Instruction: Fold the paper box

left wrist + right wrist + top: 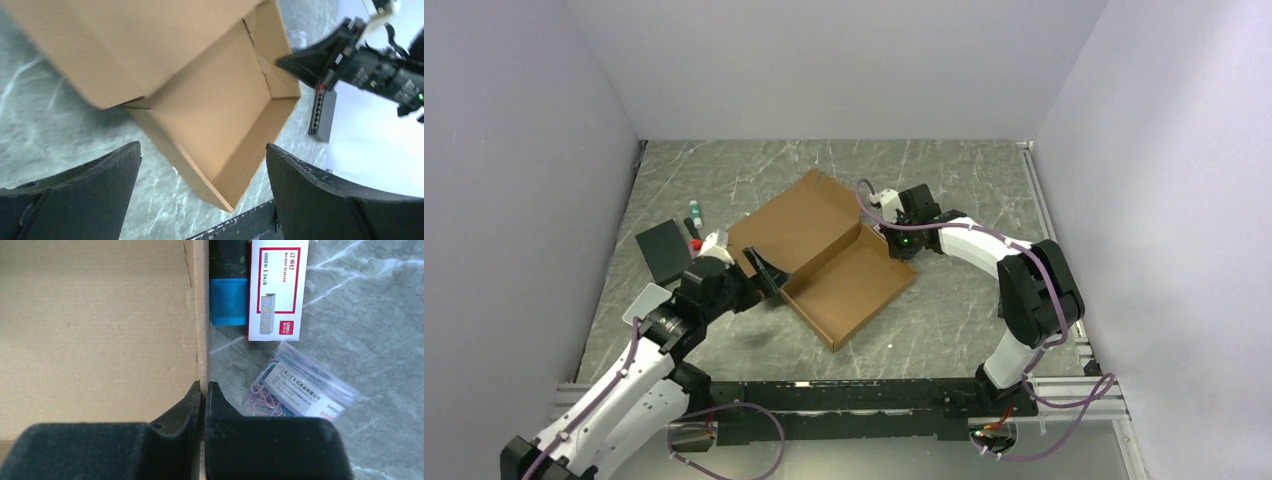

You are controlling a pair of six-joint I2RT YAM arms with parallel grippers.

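The paper box [829,255] lies at an angle in the middle of the marbled grey table [944,180], partly folded: its near-right half stands as a shallow tray with raised walls, while a broad brown panel stretches off toward the far left. The right pincer [204,387] reaches in from the far right, its black fingers pressed together on the top edge of one upright tray wall, pinching the cardboard between them. The left pincer [769,275] hangs just beside the box's left edge, near the fold between tray and panel, its fingers spread wide and holding nothing; whether they touch the cardboard cannot be told. Outside the pinched wall, on the table, lie a white-and-red staple carton [275,290], a blue-banded object [228,287] just beside the wall, and a clear case of coloured paper clips [300,387]. A black pad [664,252] rests to the left of the box.
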